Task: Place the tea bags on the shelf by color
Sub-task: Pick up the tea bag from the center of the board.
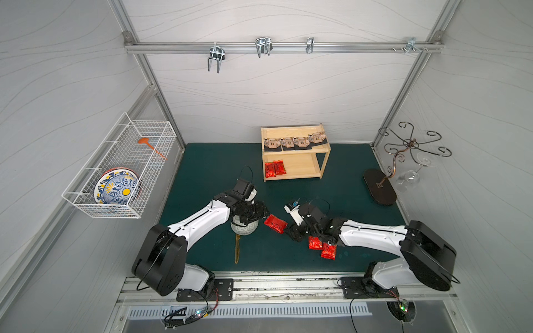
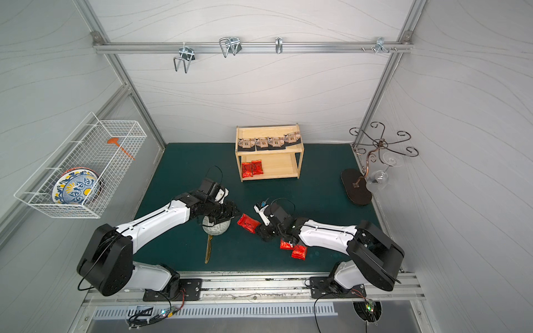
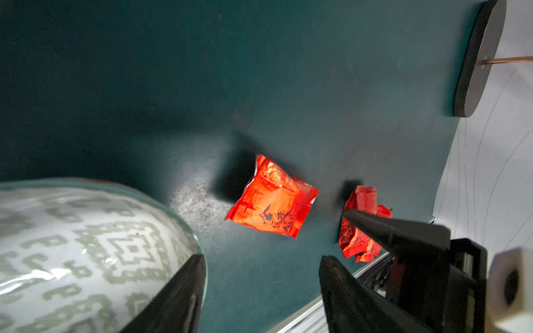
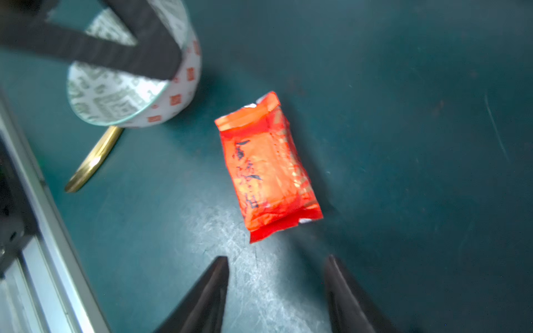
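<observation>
Currently, on the mat (image 1: 346, 201), the shelf (image 1: 305, 167) holds four beige packets (image 1: 294, 143) on its top tray and two red sachets (image 1: 275, 168) on its lower tier, so the step in hand is judged to be pickup of a third red one. The left gripper (image 3: 262, 259) and right gripper (image 4: 277, 257) both stand with jaws apart and empty, facing the loose sachet (image 1: 275, 224) lying flat between them (two further sachets (image 1: 328, 251) lie by the right arm). Next, one gripper should descend and close across its narrow width while the other stands clear.
</observation>
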`<action>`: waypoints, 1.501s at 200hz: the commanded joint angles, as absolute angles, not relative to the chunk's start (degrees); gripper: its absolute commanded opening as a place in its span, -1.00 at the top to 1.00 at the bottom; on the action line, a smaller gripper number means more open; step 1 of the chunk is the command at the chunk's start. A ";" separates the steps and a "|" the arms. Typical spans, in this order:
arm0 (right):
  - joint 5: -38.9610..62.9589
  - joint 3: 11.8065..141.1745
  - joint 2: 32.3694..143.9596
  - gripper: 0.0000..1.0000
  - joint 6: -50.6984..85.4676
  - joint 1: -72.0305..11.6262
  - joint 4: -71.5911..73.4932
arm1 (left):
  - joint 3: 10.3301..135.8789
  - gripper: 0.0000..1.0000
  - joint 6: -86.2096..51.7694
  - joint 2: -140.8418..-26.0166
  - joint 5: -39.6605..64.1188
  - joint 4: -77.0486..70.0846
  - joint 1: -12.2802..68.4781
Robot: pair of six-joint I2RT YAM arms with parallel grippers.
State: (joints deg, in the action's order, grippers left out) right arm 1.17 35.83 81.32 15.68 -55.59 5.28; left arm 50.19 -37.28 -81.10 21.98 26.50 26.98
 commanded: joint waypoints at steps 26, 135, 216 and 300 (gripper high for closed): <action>5.65 36.25 87.20 0.49 17.14 -54.83 14.88 | 56.15 -0.24 -35.80 -84.76 20.83 25.37 27.90; 8.78 34.08 94.03 0.63 19.93 -51.80 21.03 | 57.37 -0.02 -35.42 -90.96 21.31 25.23 30.54; 9.41 33.85 95.33 0.63 20.88 -51.07 21.87 | 56.83 0.44 -35.29 -92.55 21.62 24.65 32.04; 10.11 33.67 91.21 0.53 23.06 -49.84 19.68 | 58.26 1.00 -33.28 -90.02 19.34 27.79 32.07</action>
State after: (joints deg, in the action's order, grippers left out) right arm 9.32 34.41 94.45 21.47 -50.70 20.97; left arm 55.35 -34.70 -91.66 20.49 26.52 31.79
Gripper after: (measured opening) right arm 0.226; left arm 0.061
